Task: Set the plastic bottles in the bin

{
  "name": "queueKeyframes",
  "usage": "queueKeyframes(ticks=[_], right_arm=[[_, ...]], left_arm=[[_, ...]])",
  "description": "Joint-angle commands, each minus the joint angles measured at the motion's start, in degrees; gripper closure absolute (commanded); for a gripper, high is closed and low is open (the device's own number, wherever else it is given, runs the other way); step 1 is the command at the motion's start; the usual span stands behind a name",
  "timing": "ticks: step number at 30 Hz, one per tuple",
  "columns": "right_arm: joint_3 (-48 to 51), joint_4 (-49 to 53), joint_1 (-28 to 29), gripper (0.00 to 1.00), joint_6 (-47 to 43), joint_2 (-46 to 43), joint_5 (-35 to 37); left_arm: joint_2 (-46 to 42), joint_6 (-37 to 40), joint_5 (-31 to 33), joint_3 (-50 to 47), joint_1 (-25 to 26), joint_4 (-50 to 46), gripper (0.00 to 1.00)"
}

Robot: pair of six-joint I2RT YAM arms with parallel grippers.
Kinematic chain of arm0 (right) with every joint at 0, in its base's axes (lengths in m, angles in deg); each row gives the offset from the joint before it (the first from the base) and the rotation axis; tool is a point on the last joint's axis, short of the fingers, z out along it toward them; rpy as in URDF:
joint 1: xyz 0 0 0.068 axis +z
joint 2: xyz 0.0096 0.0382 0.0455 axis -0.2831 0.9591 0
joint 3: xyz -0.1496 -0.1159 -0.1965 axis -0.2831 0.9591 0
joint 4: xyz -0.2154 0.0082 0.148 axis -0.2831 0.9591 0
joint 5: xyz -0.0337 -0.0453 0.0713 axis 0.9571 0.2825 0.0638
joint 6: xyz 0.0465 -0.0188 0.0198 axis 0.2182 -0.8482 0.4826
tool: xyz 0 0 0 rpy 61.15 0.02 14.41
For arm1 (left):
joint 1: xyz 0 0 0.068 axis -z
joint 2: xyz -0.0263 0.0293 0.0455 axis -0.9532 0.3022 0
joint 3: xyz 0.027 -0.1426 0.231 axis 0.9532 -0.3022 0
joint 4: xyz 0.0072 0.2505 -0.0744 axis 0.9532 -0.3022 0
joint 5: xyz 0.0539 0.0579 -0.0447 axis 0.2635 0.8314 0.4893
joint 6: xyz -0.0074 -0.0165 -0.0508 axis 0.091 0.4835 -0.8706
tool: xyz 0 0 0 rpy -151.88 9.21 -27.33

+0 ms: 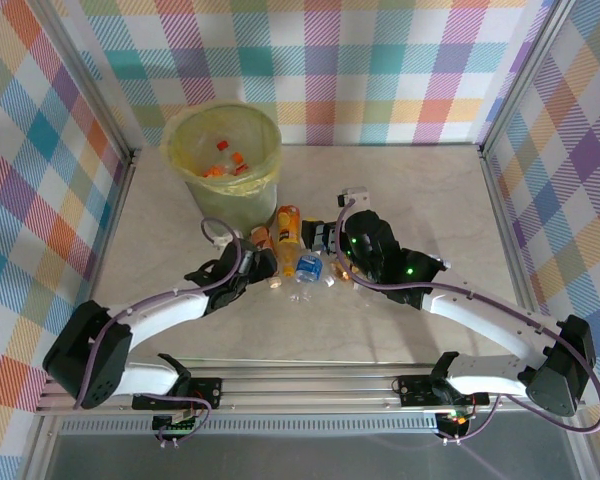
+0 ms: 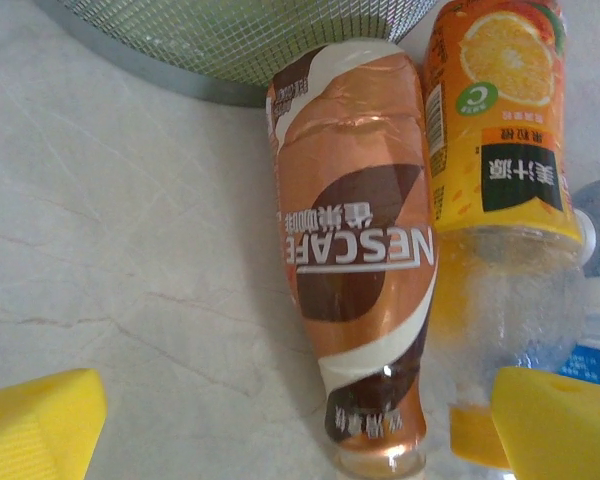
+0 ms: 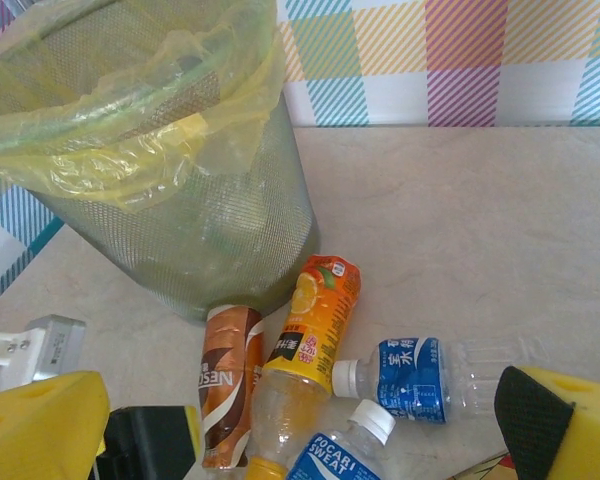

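Nearest the top camera, two arms are seen reaching from the near edge of the table [image 1: 430, 190] to a cluster of bottles at mid-table. The left gripper [image 1: 263, 262] and right gripper [image 1: 323, 238] are both spread wide, with nothing held. The bin [image 1: 185, 175] stands toward the far left corner, with several bottles inside. The cluster lies just before it, which is judged a short carry.

Left wrist view: the yellow fingers [image 2: 35, 420] are spread either side of the coffee bottle [image 2: 355, 250]. It lies between the jaws, narrow end nearest, apparently lined up for a grasp. The orange-juice bottle [image 2: 495, 130] touches its right flank and may be fouled by the right finger.

Right wrist view: the jaws are spread and empty. The blue-labelled bottle [image 3: 410, 378] and Pocari Sweat bottle [image 3: 335, 455] lie between them.
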Motion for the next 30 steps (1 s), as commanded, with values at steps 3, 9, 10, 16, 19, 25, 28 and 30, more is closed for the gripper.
queueKeyframes(ticks=[3, 9, 10, 16, 19, 25, 28, 30], right_arm=[[0.08, -0.32, 0.07, 0.00, -0.29, -0.68, 1.22], [-0.01, -0.06, 0.07, 0.00, -0.33, -0.38, 1.37], [-0.01, -0.03, 0.07, 0.00, -0.33, -0.30, 1.39], [0.04, 0.08, 0.11, 0.00, -0.24, -0.02, 1.34], [-0.09, 0.20, 0.07, 0.00, -0.24, 0.15, 1.32], [0.07, 0.23, 0.07, 0.00, -0.21, 0.33, 1.31], [0.08, 0.21, 0.12, 0.00, 0.00, 0.55, 1.36], [0.08, 0.44, 0.07, 0.00, 0.06, 0.57, 1.35]], left_arm=[[5.74, -0.90, -2.53, 3.62, -1.88, 5.76, 0.02], [10.30, -1.83, -2.32, 5.20, -2.77, 6.97, 0.04], [10.92, -2.04, -2.08, 5.29, -2.84, 7.15, 0.04], [13.82, -3.64, -1.03, 6.00, -3.56, 6.77, 0.08], [14.26, -4.46, -0.45, 6.04, -3.96, 6.17, 0.11], [14.76, -6.20, 0.70, 6.26, -4.63, 4.30, 0.18], [15.37, -7.07, 0.78, 6.13, -4.92, 3.83, 0.22], [15.90, -7.70, 0.85, 5.92, -5.16, 3.52, 0.24]])
